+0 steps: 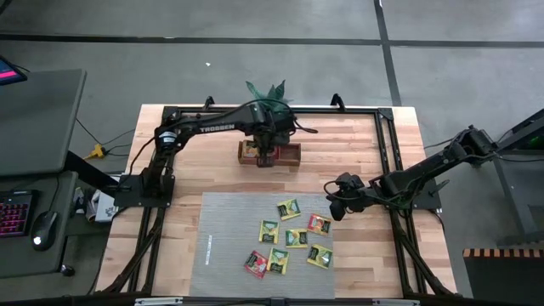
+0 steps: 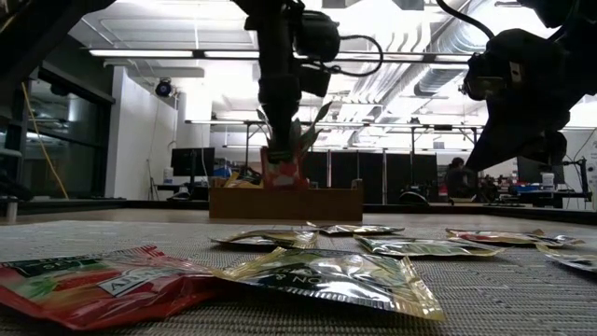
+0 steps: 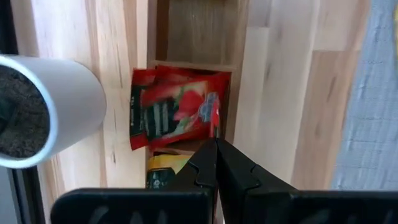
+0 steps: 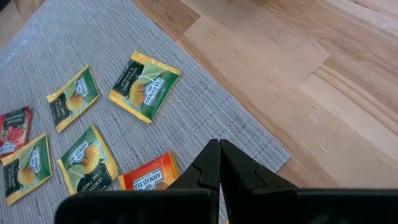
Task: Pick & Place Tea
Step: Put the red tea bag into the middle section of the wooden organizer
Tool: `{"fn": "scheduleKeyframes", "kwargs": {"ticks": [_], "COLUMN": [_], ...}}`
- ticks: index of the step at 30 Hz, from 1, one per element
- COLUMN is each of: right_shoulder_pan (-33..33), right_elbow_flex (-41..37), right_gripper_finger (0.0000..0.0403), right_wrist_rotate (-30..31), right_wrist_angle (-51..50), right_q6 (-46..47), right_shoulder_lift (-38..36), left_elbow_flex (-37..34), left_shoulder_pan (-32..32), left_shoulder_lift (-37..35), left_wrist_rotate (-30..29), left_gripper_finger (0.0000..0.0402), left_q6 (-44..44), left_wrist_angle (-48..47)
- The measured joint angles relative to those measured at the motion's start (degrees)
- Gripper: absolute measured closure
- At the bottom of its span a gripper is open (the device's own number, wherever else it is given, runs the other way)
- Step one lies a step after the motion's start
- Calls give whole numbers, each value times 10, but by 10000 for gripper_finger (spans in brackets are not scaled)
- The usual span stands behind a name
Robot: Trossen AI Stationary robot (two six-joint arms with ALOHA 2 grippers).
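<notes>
Left end effector (image 1: 267, 154), pinched on a red sachet (image 3: 177, 112), hangs over the wooden tray (image 1: 289, 154) near the surface's far edge; right end effector (image 1: 334, 206), closed empty, hovers beside the mat's (image 1: 225, 242) remaining sachets (image 1: 293, 235).

wood tray (image 1: 287, 155) far side | grey mat (image 1: 225, 246) near | plant (image 1: 269, 92) behind tray
</notes>
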Motion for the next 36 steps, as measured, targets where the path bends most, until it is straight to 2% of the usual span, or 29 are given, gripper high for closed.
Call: {"fn": "scheduleKeyframes", "kwargs": {"ticks": [12,20,36], "right_shoulder_pan": [0,0,0], "right_elbow_flex": [0,0,0], "right_gripper_finger": [403,403,403], "right_wrist_rotate": [0,0,-2], "right_wrist_angle": [0,0,0], "right_q6": [0,0,2], "right_shoulder_lift": [0,0,0], "left_elbow_flex": [-53,-54,-54], "left_shoulder_pan": [9,8,8], "left_shoulder_lift": [-1,-1,5], "left_wrist_rotate": [9,14,8], "left_gripper_finger": [401,401,393], "left_q6": [13,49,50], "left_wrist_angle": [64,75,101]}}
